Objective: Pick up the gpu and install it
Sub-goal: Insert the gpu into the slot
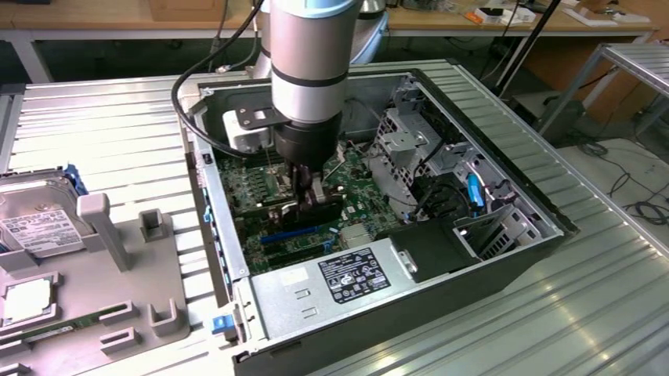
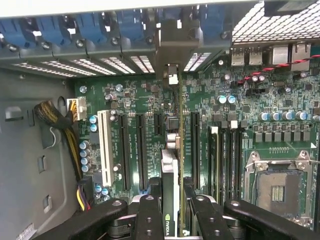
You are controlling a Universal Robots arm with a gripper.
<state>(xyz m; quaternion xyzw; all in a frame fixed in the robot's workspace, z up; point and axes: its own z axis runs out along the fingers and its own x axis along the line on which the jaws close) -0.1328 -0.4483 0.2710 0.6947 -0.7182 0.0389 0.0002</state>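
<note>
My gripper (image 1: 312, 205) reaches down into the open computer case (image 1: 522, 196), shut on the gpu (image 1: 320, 215), a thin dark card held on edge just above the green motherboard (image 1: 262, 182). In the wrist view the gpu (image 2: 172, 165) runs edge-on between my two black fingers (image 2: 150, 215). Its silver bracket (image 2: 171, 50) is up against the case's rear slot openings. The card hangs in line with the black expansion slots (image 2: 141, 150), between them and the memory slots (image 2: 220, 160). Whether its lower edge touches a slot I cannot tell.
A silver power-supply box with a black label (image 1: 356, 276) fills the case's near end. A metal drive cage (image 1: 408, 149) and cables line the exterior view's right. A hard drive (image 1: 37, 227) and grey fixture (image 1: 125, 266) lie outside on the ribbed metal table (image 1: 105, 117). The CPU socket (image 2: 277, 185) is bare.
</note>
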